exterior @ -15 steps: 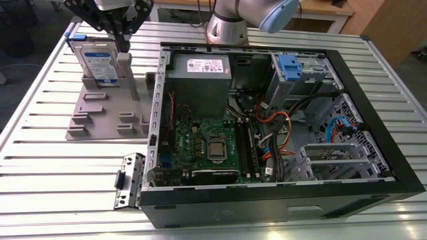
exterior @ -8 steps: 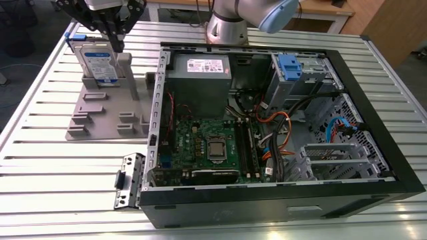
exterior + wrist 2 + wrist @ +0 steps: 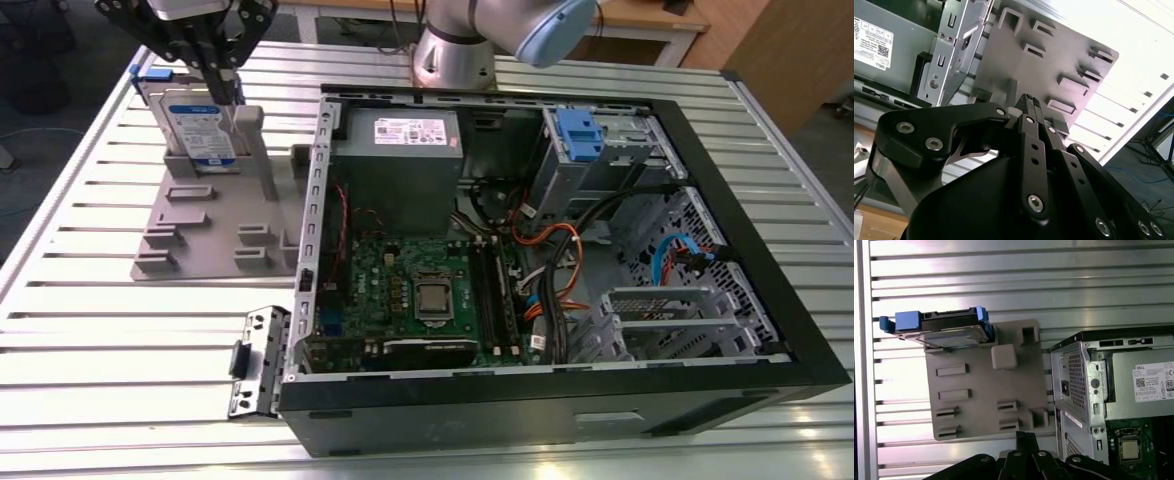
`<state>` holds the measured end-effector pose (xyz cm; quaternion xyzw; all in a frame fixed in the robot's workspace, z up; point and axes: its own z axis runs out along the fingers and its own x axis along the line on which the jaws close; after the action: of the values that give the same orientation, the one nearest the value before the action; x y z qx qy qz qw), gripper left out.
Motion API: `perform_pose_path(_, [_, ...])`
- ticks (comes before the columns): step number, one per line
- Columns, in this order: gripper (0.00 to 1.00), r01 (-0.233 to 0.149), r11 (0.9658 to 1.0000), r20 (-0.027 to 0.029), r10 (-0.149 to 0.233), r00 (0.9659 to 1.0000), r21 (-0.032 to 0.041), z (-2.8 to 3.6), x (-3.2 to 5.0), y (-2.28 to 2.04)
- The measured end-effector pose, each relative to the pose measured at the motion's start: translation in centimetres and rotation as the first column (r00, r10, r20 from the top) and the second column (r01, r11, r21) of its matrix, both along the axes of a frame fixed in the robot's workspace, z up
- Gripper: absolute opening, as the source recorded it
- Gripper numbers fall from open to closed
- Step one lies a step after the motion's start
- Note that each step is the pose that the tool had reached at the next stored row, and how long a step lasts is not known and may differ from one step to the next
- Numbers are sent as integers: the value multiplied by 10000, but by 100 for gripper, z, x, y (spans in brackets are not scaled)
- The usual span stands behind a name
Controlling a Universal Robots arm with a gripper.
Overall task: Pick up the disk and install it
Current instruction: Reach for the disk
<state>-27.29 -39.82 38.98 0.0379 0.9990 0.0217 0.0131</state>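
1. Your gripper point(image 3: 227, 88) hangs over the grey fixture plate point(image 3: 200, 235), at the exterior view's left of the open computer case point(image 3: 747, 250).
2. In both wrist views the black fingers point(image 3: 1030, 107) look pressed together with nothing between them, so treat the pincer as closed and empty.
3. The disk point(image 3: 198, 125) stands on its edge in a slot at the far end of the fixture plate, with its blue bracket showing along the top.
4. In the exterior view the fingertips overlap the disk's upper corner, and you cannot tell from there whether they touch it.
5. In the first wrist view the disk point(image 3: 949, 332) sits apart from the gripper point(image 3: 1024, 436).
6. Inside the case, the drive cage point(image 3: 607, 150) stands beside the power supply point(image 3: 400, 160).
7. Everything rests on the slatted metal table point(image 3: 134, 330).
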Motion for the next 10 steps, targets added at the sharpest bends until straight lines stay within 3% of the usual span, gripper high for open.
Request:
perform_pose_path(5, [10, 1, 10000, -1, -1, 10000, -27, -20, -97, 50])
perform_pose_path(10, [10, 1, 9999, 0, -1, 10000, -167, -76, -160, 172])
